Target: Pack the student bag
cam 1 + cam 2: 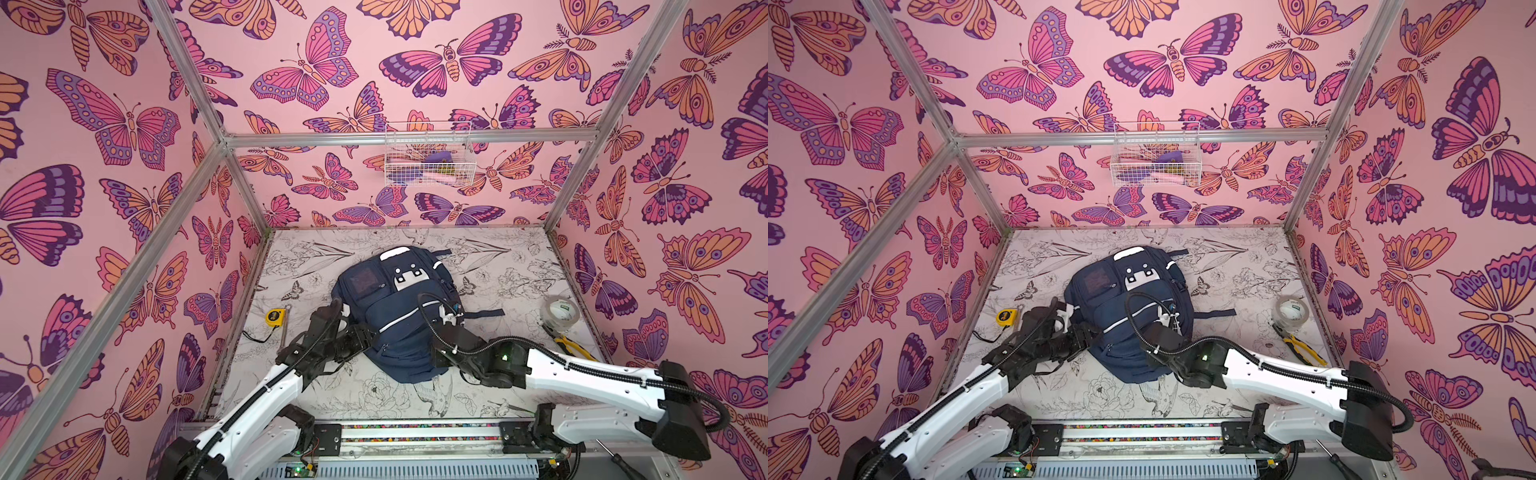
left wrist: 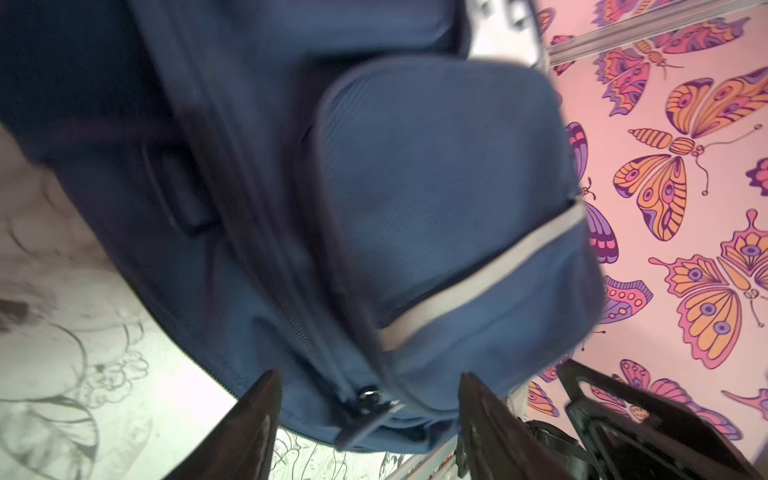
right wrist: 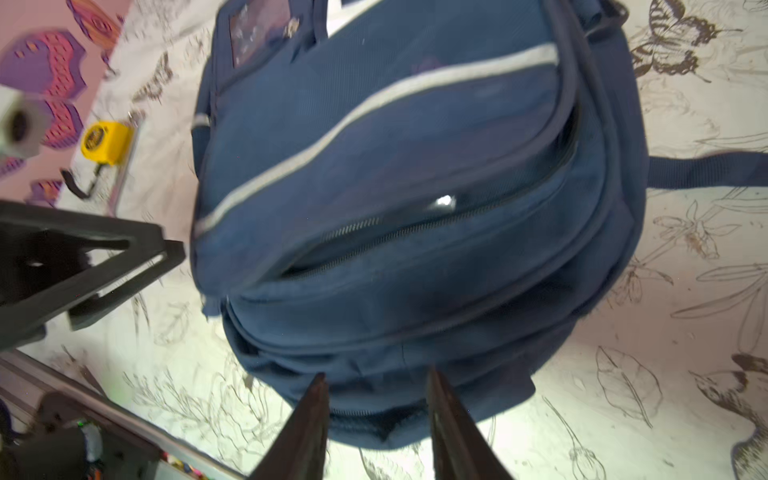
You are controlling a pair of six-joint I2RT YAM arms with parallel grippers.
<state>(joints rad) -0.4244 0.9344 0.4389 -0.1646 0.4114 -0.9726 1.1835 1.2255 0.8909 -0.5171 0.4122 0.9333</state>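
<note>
- Sitting flat mid table: student bag.
- left gripper wide, empty, zipper pull between jaws; right gripper part-open, empty, at bag's near edge.
- Likely unzip: pinch pull squarely, right pins fabric.

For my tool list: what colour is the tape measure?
Yellow; the tape measure shows best in the right wrist view.
</note>
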